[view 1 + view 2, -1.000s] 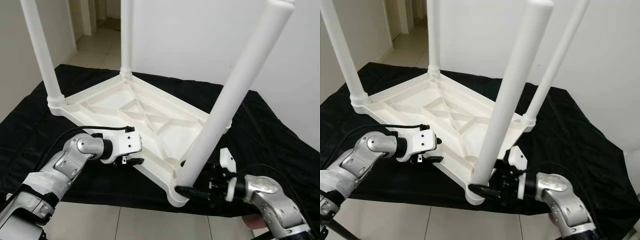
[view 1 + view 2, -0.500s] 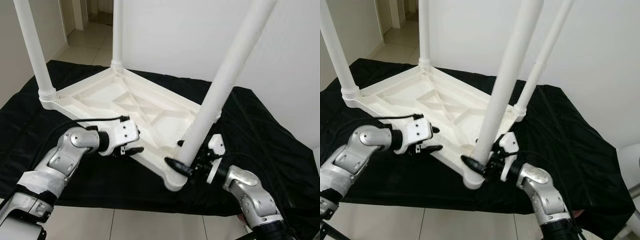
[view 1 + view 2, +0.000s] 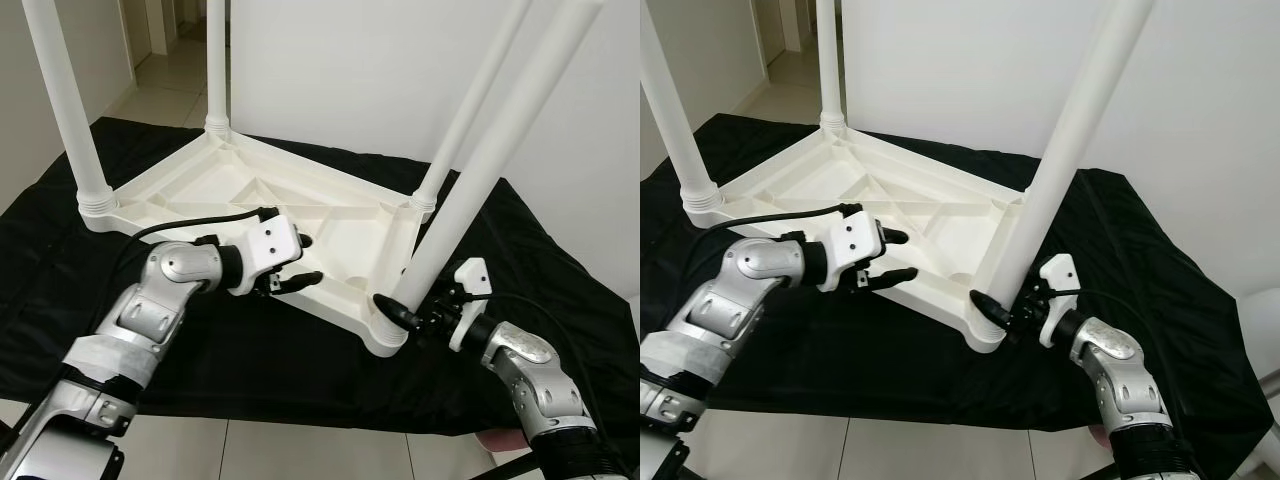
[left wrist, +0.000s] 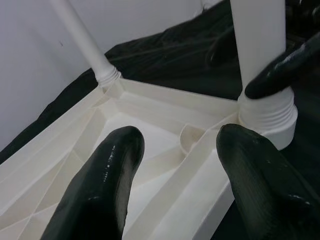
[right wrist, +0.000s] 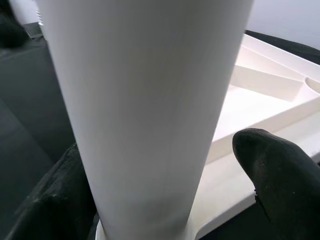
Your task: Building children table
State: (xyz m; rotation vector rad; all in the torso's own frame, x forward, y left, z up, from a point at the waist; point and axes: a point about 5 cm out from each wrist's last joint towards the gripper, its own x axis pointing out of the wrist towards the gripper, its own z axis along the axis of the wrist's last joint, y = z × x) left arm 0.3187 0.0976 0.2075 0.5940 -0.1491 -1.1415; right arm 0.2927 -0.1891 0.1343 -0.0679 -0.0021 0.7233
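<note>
The right gripper fingers are open around the near round leg at its ribbed socket. The left gripper fingers are spreading apart over the ribbed white plastic table, lying upside-down on black cloth.

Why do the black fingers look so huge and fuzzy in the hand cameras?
In the left wrist view the left tool's fingers sit right at the lens, so they blur and shine while the table stays sharp. In the right wrist view the near leg is a smooth white blur. The eye views are bright and crisp.
</note>
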